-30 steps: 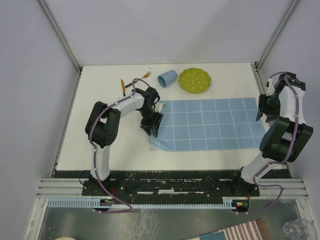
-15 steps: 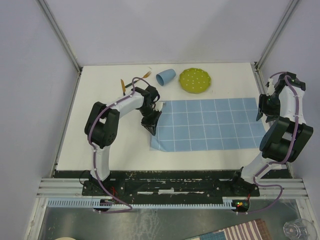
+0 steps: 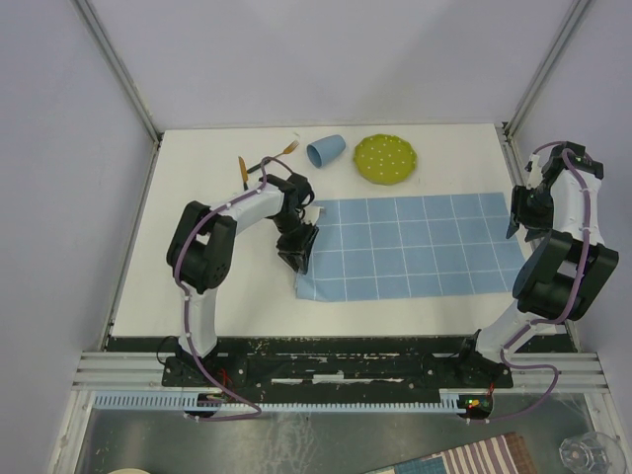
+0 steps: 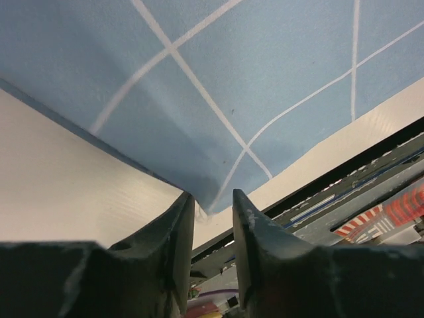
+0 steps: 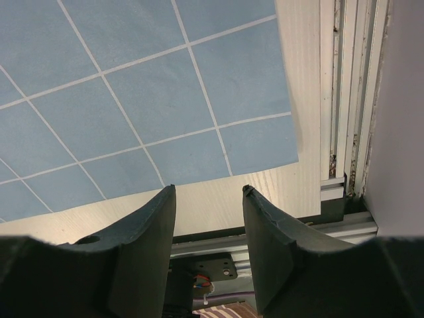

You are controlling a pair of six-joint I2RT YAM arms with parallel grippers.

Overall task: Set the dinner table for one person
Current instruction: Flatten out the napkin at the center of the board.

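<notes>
Dinner table (image 3: 217, 286), spread before both arm bases, is barely set. The cloth (image 3: 415, 247) lies toward its right edge. Plate (image 3: 385, 158), tipped cup (image 3: 326, 151) and cutlery (image 3: 247, 168) wait along the far edge, off the cloth. Left gripper (image 4: 213, 195), narrow, is parted at the cloth's left edge. Right gripper (image 5: 207, 190) hovers wide and empty over the cloth's near-right corner. A second ago the left jaws stood wider.

My white-and-black left arm (image 3: 235, 211) reaches forward with its wrist pitched down, the dark two-finger left gripper (image 4: 212, 199) slightly open at the edge of the light-blue cloth with a white grid (image 4: 265, 66), while my right arm (image 3: 565, 212) stands folded upright, the right gripper (image 5: 207, 192) parted about halfway.
</notes>
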